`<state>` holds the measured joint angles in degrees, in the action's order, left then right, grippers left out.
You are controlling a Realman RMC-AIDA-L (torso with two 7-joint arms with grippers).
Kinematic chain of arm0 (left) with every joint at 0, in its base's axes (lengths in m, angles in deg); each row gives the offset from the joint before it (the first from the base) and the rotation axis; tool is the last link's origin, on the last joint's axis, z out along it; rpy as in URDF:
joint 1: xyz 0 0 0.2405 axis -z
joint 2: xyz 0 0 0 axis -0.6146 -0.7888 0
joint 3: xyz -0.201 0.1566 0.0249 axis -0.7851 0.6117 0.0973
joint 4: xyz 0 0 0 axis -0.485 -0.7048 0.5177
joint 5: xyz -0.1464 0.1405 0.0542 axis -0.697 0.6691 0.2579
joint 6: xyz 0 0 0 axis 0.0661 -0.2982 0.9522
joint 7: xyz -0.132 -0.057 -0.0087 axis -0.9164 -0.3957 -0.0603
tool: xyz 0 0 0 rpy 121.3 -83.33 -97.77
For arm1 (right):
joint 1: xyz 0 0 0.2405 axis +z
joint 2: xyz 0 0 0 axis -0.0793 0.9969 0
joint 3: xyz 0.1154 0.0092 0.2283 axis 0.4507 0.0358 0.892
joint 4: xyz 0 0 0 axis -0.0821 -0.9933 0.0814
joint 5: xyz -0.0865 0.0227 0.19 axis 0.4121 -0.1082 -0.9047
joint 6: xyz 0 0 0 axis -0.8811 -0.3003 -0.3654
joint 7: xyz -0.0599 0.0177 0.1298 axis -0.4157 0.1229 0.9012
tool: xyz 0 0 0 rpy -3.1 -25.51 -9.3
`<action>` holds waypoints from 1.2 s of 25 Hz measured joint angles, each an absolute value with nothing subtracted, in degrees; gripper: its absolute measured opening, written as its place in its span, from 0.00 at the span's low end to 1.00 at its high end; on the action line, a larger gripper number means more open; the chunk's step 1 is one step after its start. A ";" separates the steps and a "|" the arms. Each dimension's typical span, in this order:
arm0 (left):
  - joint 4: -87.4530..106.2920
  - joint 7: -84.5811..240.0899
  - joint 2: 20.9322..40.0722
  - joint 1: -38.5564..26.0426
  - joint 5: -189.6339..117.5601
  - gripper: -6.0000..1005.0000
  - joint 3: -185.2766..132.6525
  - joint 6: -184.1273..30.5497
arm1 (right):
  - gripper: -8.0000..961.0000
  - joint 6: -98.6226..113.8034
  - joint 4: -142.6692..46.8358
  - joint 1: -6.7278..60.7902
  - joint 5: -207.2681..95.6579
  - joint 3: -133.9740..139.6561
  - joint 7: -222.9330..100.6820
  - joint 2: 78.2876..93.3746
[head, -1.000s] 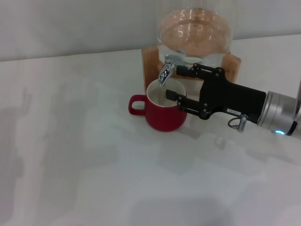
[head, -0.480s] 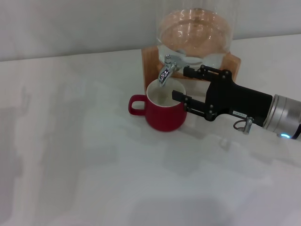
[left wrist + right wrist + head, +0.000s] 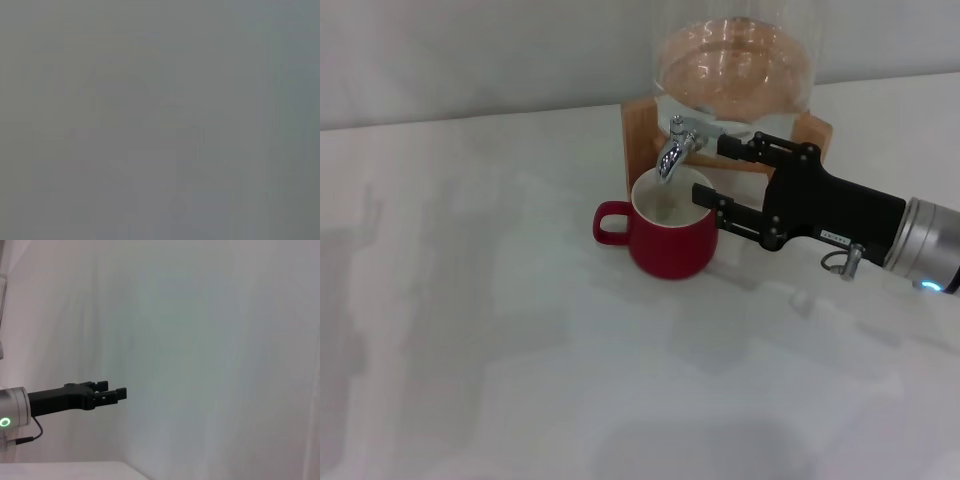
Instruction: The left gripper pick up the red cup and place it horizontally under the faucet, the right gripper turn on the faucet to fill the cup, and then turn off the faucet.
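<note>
The red cup [image 3: 670,238] stands upright on the white table, its mouth under the spout of the chrome faucet [image 3: 675,145], its handle pointing left. My right gripper [image 3: 710,168] is open, coming in from the right. Its upper finger [image 3: 740,146] lies just beside the faucet's lever and its lower finger [image 3: 720,205] is over the cup's right rim. No water stream shows. My left gripper [image 3: 107,392] appears only in the right wrist view, held in the air away from the table. The left wrist view shows nothing but grey.
The faucet sits on a clear glass dispenser [image 3: 735,65] on a wooden stand [image 3: 638,125] at the back of the white table [image 3: 500,330]. A pale wall runs behind it.
My right gripper has drawn back to the right, so its fingers are farther from the spout. The cup and faucet have not moved.
</note>
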<state>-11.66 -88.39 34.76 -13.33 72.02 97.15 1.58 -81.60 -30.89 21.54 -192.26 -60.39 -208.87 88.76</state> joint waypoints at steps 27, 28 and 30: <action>-10.44 -88.09 34.85 -14.64 71.01 0.83 96.77 1.85 | 0.67 -86.33 -30.45 11.06 -191.97 -42.14 -209.72 86.96; -10.27 -88.15 34.85 -14.65 70.97 0.83 96.76 1.99 | 0.67 -86.18 -30.45 11.05 -192.02 -39.97 -209.74 86.97; -10.15 -88.26 34.89 -14.75 70.97 0.83 96.76 2.15 | 0.67 -85.23 -30.46 11.47 -192.18 -35.62 -210.23 87.31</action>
